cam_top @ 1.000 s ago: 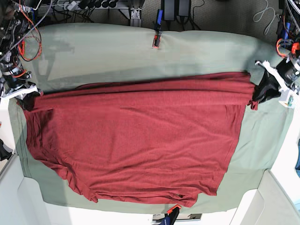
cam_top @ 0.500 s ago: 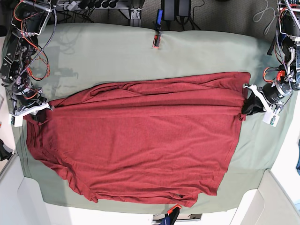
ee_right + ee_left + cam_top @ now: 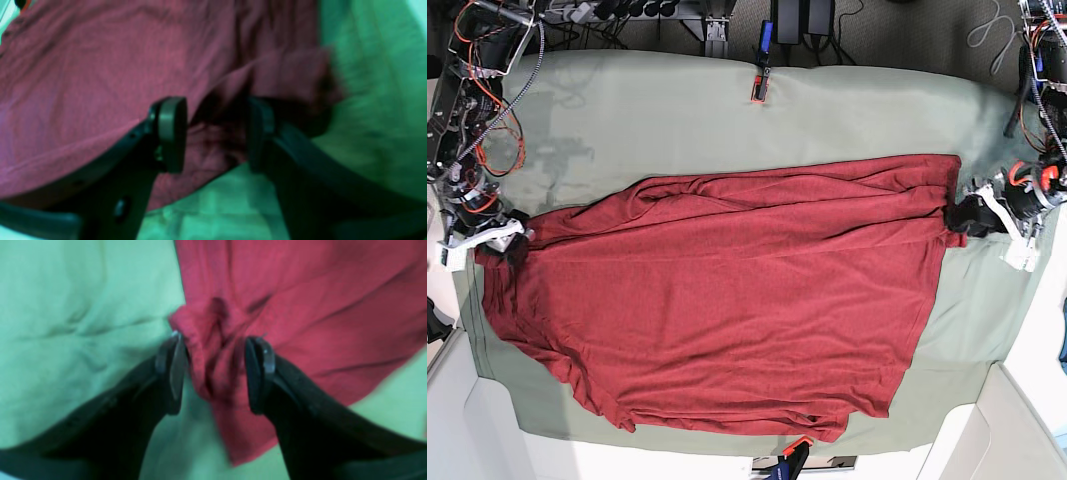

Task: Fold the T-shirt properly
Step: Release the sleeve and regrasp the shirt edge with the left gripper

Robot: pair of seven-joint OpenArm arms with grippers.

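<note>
Black fingers (image 3: 173, 373) of the left gripper (image 3: 215, 375) are standing apart around a bunched corner of the T-shirt (image 3: 727, 310), not pinching it. Right gripper (image 3: 217, 133) jaws are likewise spread at the opposite edge. Maroon fabric is lying across the sage-green table cloth (image 3: 677, 110).

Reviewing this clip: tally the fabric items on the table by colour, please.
Dark red T-shirt: 1
Sage-green table cloth: 1
Total: 2
</note>
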